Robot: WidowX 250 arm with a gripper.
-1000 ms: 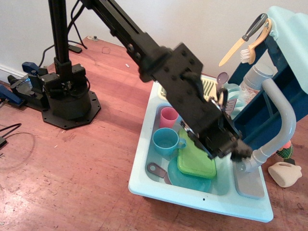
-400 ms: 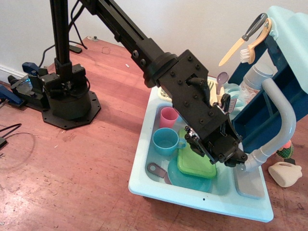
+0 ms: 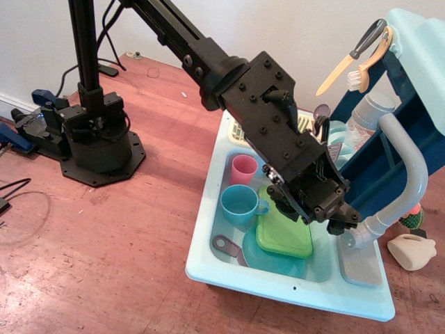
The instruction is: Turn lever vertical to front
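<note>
The lever [image 3: 417, 177] is a pale grey tube arching from its base at the sink's right front corner up and back toward the blue rack. My black gripper [image 3: 342, 224] sits low over the sink [image 3: 278, 282], right against the lever's base end. Its fingertips are mostly hidden behind the wrist body, so I cannot tell whether they are open or closed on the tube.
In the sink are a pink cup [image 3: 243, 169], a teal cup [image 3: 240, 203] and a green square plate [image 3: 281, 233] on a teal plate. A flat grey pad [image 3: 360, 264] lies below the lever. A tan-handled brush [image 3: 365, 66] hangs above the blue rack [image 3: 389, 160]. A beige object [image 3: 411, 252] lies at the right.
The arm and wrist have shifted slightly up and back while the gripper tip stayed by the lever's base. The lever looks nearly unchanged.
</note>
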